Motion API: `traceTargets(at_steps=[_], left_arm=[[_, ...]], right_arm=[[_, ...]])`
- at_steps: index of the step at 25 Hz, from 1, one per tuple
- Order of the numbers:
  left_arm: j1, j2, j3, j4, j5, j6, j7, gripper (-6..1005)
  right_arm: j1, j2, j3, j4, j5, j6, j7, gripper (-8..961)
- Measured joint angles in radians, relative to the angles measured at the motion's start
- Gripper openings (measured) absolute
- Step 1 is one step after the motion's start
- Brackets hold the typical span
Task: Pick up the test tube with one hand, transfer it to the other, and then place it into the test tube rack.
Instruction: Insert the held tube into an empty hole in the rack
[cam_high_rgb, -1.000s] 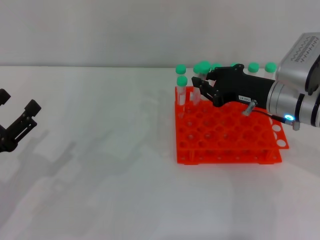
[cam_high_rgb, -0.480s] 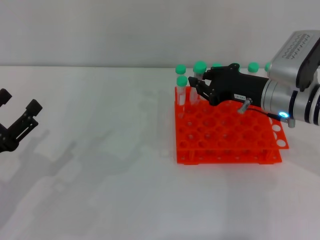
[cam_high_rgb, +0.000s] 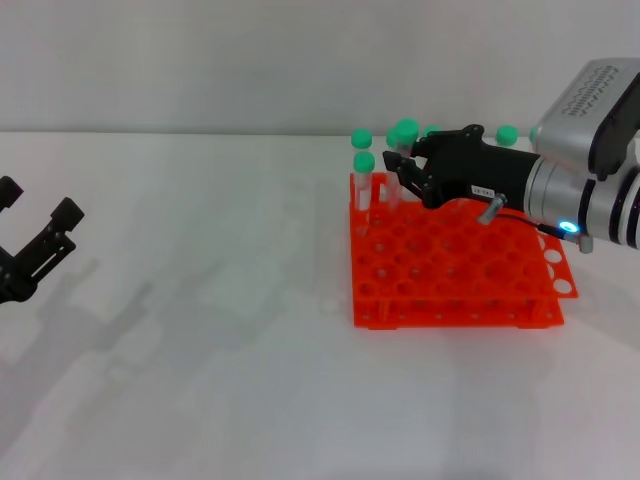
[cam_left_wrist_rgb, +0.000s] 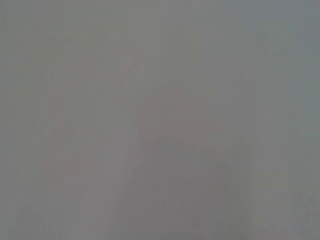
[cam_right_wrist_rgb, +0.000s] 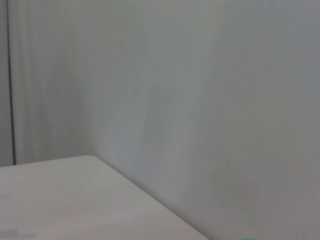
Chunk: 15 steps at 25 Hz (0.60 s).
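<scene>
Head view: I see the left end effector (cam_high_rgb: 40, 250) nearest, well apart from the test tube rack (cam_high_rgb: 455, 265) on the desk (cam_high_rgb: 200, 350), fingers spread and empty. Over the rack's far left corner, the right end effector (cam_high_rgb: 408, 172) is clamped on the test tube (cam_high_rgb: 403, 140), held upright. Other green-capped tubes (cam_high_rgb: 364, 170) stand in the rack's far row.

Left gripper (cam_high_rgb: 35, 255) cut by frame edge; back-row tubes (cam_high_rgb: 507, 133) partly hidden behind right gripper (cam_high_rgb: 400, 170).
</scene>
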Motion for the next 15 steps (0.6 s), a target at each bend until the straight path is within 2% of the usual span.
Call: traceTargets(at_steps=[15], left_arm=[[-0.014, 0.001, 0.000, 0.000, 0.000, -0.003, 0.000, 872]], right_arm=[[0.038, 0.001, -0.051, 0.024, 0.000, 0.080, 0.000, 263]])
